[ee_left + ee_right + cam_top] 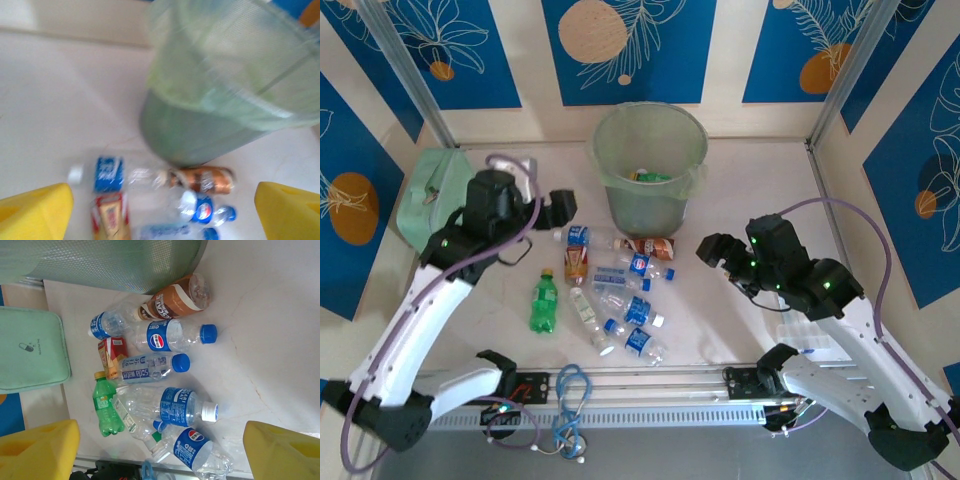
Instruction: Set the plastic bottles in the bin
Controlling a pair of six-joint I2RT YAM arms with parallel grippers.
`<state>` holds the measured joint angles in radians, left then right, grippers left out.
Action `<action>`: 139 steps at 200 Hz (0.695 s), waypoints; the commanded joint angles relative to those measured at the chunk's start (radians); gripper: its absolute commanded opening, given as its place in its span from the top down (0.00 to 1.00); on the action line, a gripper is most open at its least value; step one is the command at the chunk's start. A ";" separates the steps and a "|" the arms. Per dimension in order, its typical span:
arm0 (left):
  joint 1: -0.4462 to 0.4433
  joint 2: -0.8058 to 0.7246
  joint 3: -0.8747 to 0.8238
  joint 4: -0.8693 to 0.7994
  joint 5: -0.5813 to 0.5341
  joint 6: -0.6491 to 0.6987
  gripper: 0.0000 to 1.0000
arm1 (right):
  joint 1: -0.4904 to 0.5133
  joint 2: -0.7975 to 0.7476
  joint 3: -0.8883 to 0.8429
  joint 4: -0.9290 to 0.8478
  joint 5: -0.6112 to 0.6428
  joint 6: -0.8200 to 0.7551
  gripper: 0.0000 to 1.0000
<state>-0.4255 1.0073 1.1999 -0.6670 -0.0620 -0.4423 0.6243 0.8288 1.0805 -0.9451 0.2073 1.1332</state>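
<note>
Top external view: we see the bin (650, 160), pale green with a clear liner bag (694, 180) folded over its rim, standing at the far middle of the table (770, 200). On its floor lies a green bottle (652, 176) with a touch of orange beside it; what else it holds we cannot tell. The remaining plastic bottles (615, 290) lie clustered on the table just before the bin, a brown-labelled bottle (175, 297) nearest its base and a second green bottle (544, 303) at the cluster's left edge. The left gripper (162, 215) hangs left of the bin, fingers spread wide, gripping nothing. The right gripper (160, 450) is likewise wide and empty, right of the bottles. A mint-green case (430, 195) lies far left.
</note>
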 commanded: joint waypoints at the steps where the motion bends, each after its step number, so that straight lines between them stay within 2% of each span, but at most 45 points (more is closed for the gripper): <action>1: 0.033 -0.047 -0.148 -0.110 -0.053 -0.027 0.06 | 0.020 0.017 -0.009 0.035 0.015 -0.003 0.15; 48: 0.079 -0.058 -0.379 -0.117 -0.052 -0.105 0.00 | 0.066 0.052 -0.022 0.071 0.025 0.011 0.14; 74: 0.093 -0.023 -0.424 -0.082 -0.044 -0.127 0.01 | 0.080 0.071 -0.013 0.069 0.027 0.010 0.13; 103: 0.096 -0.001 -0.459 -0.078 -0.056 -0.153 0.07 | 0.086 0.077 -0.007 0.060 0.039 0.013 0.13; 139: 0.099 0.008 -0.509 -0.056 -0.038 -0.178 0.07 | 0.087 0.081 -0.016 0.072 0.037 0.022 0.13</action>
<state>-0.3420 1.0058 0.7246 -0.7391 -0.0990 -0.5819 0.7052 0.9073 1.0683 -0.8822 0.2291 1.1374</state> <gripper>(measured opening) 0.931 0.873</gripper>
